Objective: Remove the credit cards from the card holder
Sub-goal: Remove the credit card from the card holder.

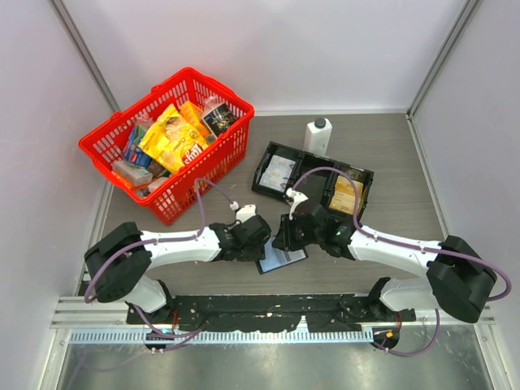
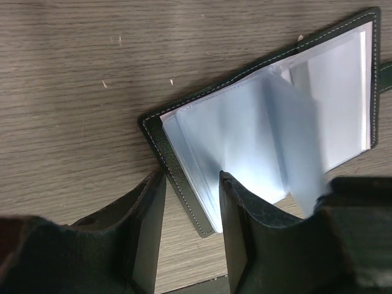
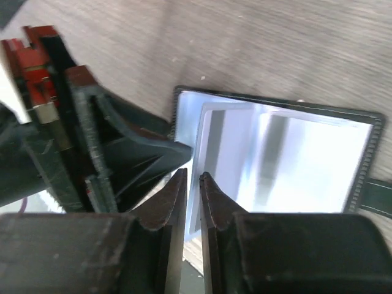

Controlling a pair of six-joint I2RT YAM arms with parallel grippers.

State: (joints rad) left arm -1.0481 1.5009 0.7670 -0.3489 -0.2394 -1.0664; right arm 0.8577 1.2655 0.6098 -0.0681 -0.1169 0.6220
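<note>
The black card holder [image 1: 284, 260] lies open on the table between my two arms, its light blue inner sleeves [image 2: 239, 135] facing up. My left gripper [image 2: 192, 177] is open over its near corner, one finger on the sleeves and the other outside the edge. My right gripper [image 3: 193, 173] has its jaws almost together on the edge of a thin light blue sleeve of the holder [image 3: 306, 159], lifted up like a page being turned. A grey card [image 1: 280, 172] and a golden-yellow card [image 1: 348, 195] lie in the black tray.
A long black tray [image 1: 313, 154] lies behind the holder, with a white black-capped bottle [image 1: 318, 134] at its far edge. A red basket [image 1: 175, 207] full of packets stands at the back left. White walls close in the table on three sides.
</note>
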